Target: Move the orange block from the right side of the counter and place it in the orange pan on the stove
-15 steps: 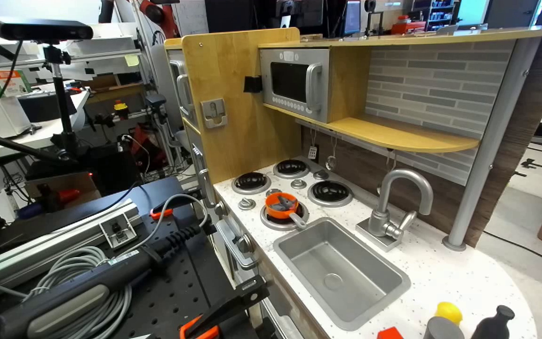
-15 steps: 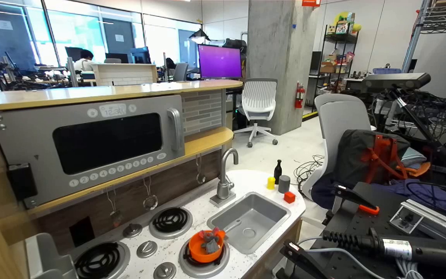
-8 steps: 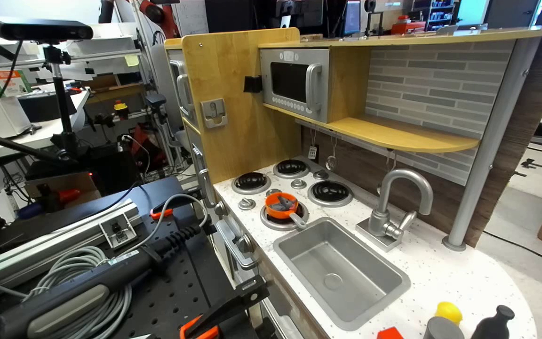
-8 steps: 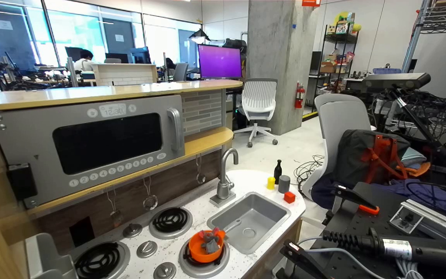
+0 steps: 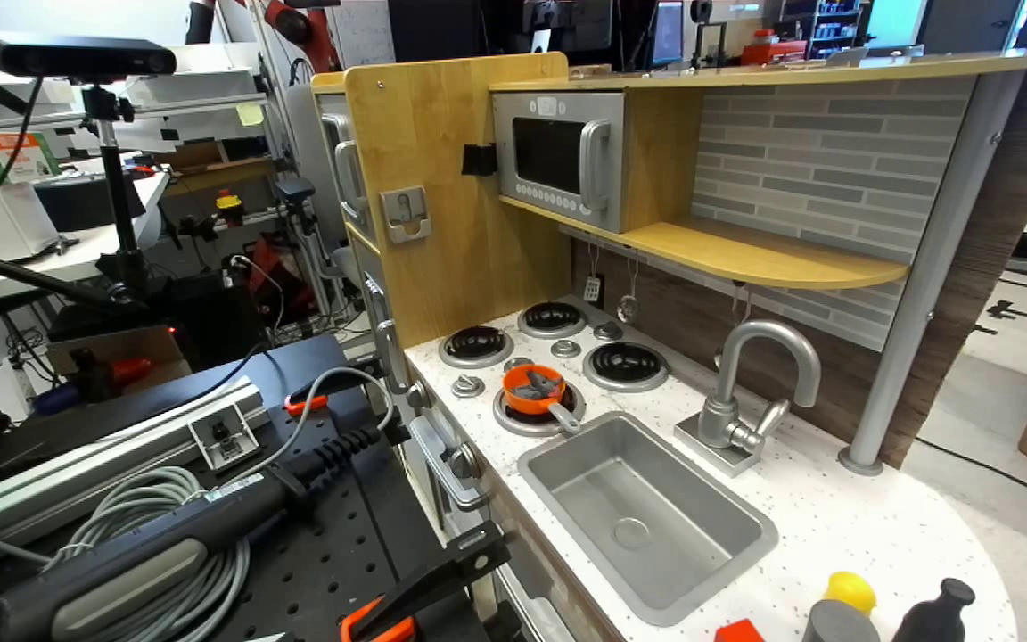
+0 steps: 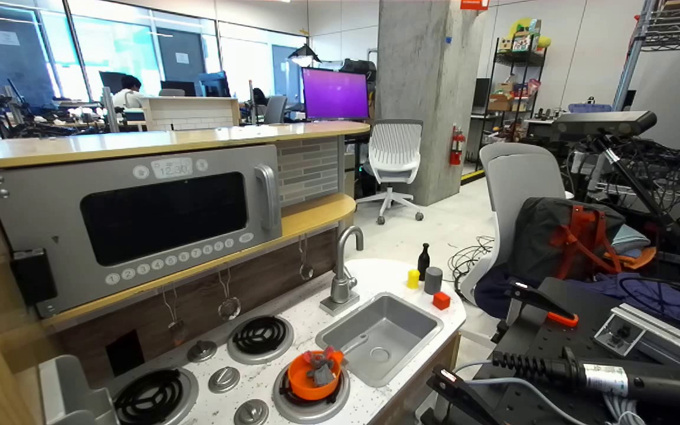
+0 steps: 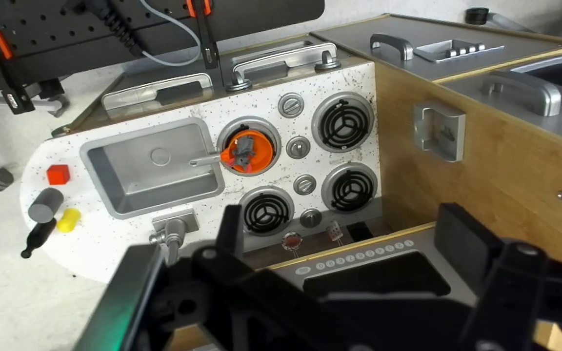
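The orange block [image 7: 58, 174] is a small red-orange cube on the counter [image 7: 100, 248], beyond the end of the sink. It also shows in both exterior views, cut off at the bottom edge in one [image 5: 739, 632] and whole in another [image 6: 441, 300]. The orange pan [image 7: 259, 155] sits on a burner of the stove [image 7: 332, 158] beside the sink. Grey and pinkish pieces lie in the pan, and its grey handle reaches over the sink rim. My gripper [image 7: 340, 212] is open and empty, high above the kitchen, and appears only in the wrist view.
A grey cylinder [image 7: 46, 204], a yellow rounded piece [image 7: 69, 220] and a black bottle [image 7: 40, 238] stand near the block. The sink [image 7: 159, 168] and silver faucet [image 7: 173, 234] lie between block and pan. A microwave [image 6: 169, 218], shelf [image 5: 763, 254] and wooden side wall [image 7: 481, 141] border the stove.
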